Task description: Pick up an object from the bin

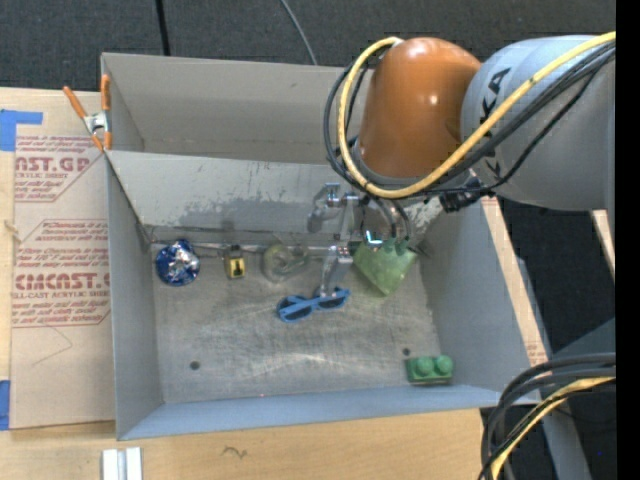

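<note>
Camera view.
- Claw (342, 256): low over the bin (250, 358) floor, right of middle. Whether it is released or clenched cannot be told.
- Green lump (384, 270): pale and soft-looking, just beside the claw on the view's right.
- Sunglasses (313, 305): blue, just nearside of the claw, long axis roughly left-right.
- Likely pick: one of these two.

bin (250, 343): matt scuffed metal | ball (177, 263): glossy | brick (429, 369): plastic
</note>
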